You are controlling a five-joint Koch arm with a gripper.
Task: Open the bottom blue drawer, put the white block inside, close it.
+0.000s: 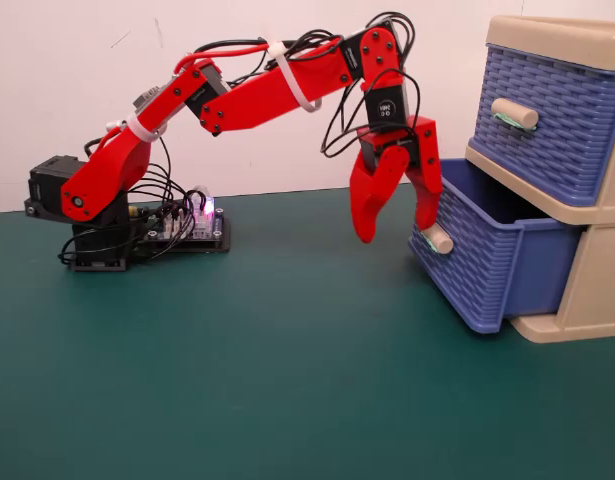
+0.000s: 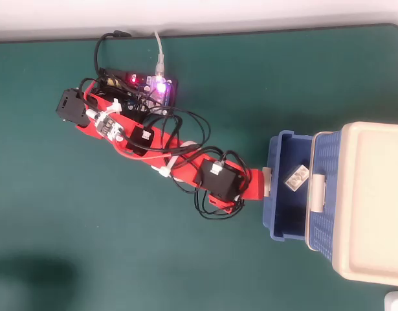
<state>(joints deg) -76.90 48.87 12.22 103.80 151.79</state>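
The bottom blue drawer (image 1: 487, 270) is pulled out of the beige cabinet (image 1: 587, 300). Its beige handle (image 1: 439, 240) faces the arm. In the overhead view the white block (image 2: 297, 177) lies inside the open drawer (image 2: 276, 223), just clear of the edge of the upper drawer. The block is hidden in the fixed view. My red gripper (image 1: 395, 230) hangs open and empty just in front of the drawer's front, with its right finger next to the handle. In the overhead view the gripper (image 2: 258, 184) sits against the handle (image 2: 266, 181).
The upper blue drawer (image 1: 547, 120) is shut above the open one. The arm's base (image 1: 87, 220) and a lit controller board (image 1: 192, 225) stand at the left on the green table. The board also shows in the overhead view (image 2: 150, 87).
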